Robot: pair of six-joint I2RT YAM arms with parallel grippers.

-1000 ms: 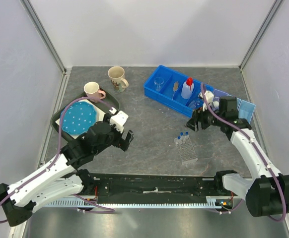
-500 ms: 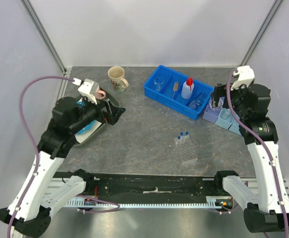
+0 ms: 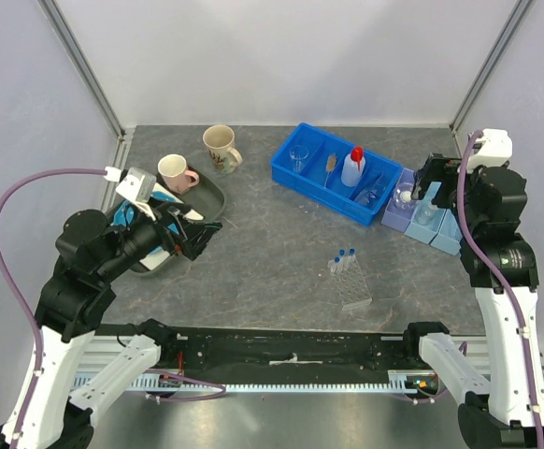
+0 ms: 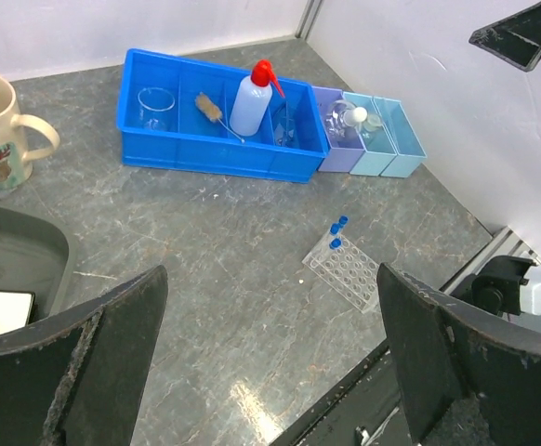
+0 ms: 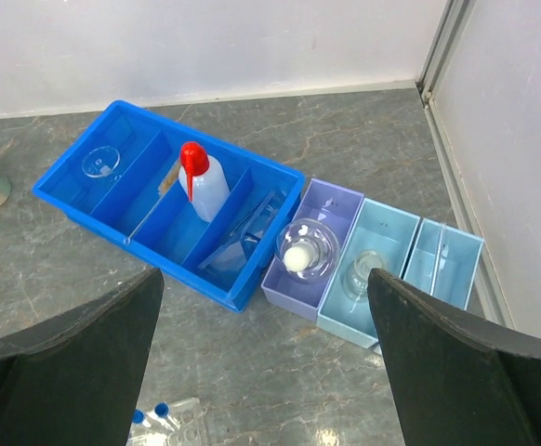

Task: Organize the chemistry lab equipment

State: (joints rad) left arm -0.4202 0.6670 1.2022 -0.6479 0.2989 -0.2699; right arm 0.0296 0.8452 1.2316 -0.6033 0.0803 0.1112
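Observation:
A blue divided tray (image 3: 321, 183) holds a small beaker (image 3: 298, 157), a thin brush (image 3: 331, 166), the white squeeze bottle (image 3: 351, 166) with red nozzle, and goggles (image 3: 368, 194). Beside it, a purple bin holds a stoppered flask (image 5: 305, 253) and a light blue bin holds a small beaker (image 5: 365, 272). The clear tube rack (image 3: 354, 285) with blue-capped tubes (image 3: 344, 257) stands on the table. My left gripper (image 3: 197, 238) hangs open above the dark tray. High over the bins, my right gripper (image 3: 431, 178) is open too, holding nothing.
A beige mug (image 3: 220, 147) and a pink mug (image 3: 175, 171) stand at the back left. The dark tray (image 3: 211, 198) holds the blue dotted plate (image 3: 124, 216), mostly hidden by my left arm. Walls close in on three sides.
Both arms have risen and drawn back toward their own sides. My right gripper opened wide and rose high over the bins. The left gripper swung back over the dark tray.

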